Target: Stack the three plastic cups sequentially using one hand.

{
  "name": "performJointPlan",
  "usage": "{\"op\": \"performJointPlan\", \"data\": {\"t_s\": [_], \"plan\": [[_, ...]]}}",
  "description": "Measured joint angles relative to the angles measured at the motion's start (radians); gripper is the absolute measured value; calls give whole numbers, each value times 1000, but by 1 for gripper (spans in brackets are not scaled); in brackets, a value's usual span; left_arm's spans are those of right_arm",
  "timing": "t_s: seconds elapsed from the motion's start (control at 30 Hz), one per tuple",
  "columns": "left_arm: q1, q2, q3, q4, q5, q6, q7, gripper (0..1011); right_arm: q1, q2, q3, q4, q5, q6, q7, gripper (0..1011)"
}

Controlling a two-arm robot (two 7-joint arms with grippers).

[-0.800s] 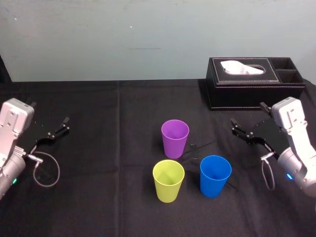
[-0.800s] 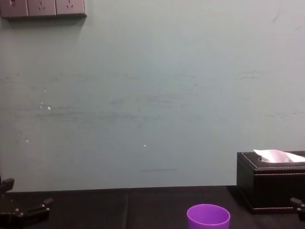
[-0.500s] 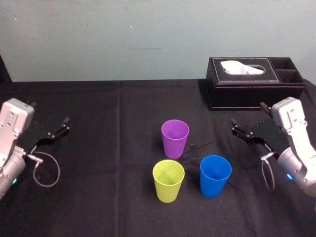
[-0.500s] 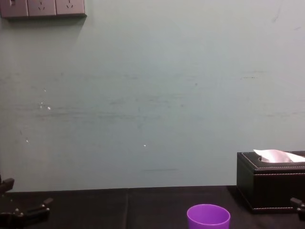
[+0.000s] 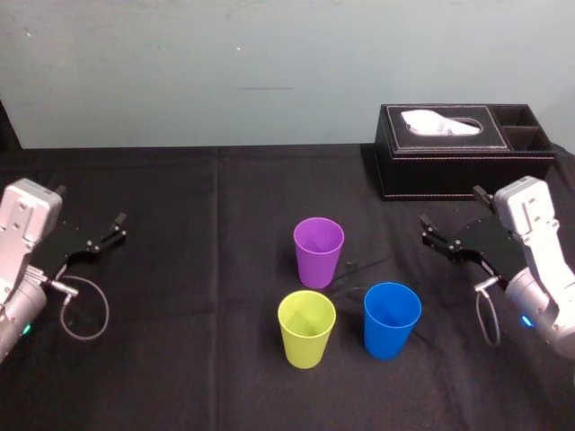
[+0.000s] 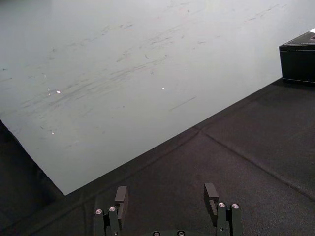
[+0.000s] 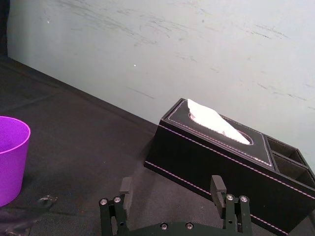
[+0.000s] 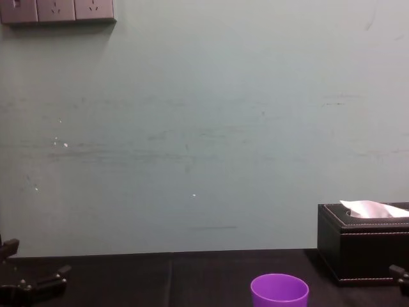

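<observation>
The purple cup [image 5: 318, 250], yellow-green cup [image 5: 306, 328] and blue cup [image 5: 391, 319] stand upright and apart at mid-counter [image 5: 180, 359]. The left end effector [image 6: 166, 195] gapes open near the left edge, and the right end effector [image 7: 171, 186] gapes open near the right edge.

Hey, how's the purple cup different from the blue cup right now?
The purple cup stands farther back; the blue cup stands nearer the robot. The blue cup is also further to the robot's right than the purple cup. Both are upright, mouth up, apart from each other, and alike in shape and size.
</observation>
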Motion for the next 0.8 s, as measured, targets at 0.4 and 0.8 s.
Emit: {"op": "performJointPlan", "data": {"t_s": [0.4, 0.8], "plan": [[0, 0, 0, 0, 0, 0, 0, 1010, 0, 0, 0, 0, 0, 0, 0, 1000], [0, 0, 0, 0, 0, 0, 0, 1010, -16, -2, 22, -7, 8, -25, 23, 1000]]}}
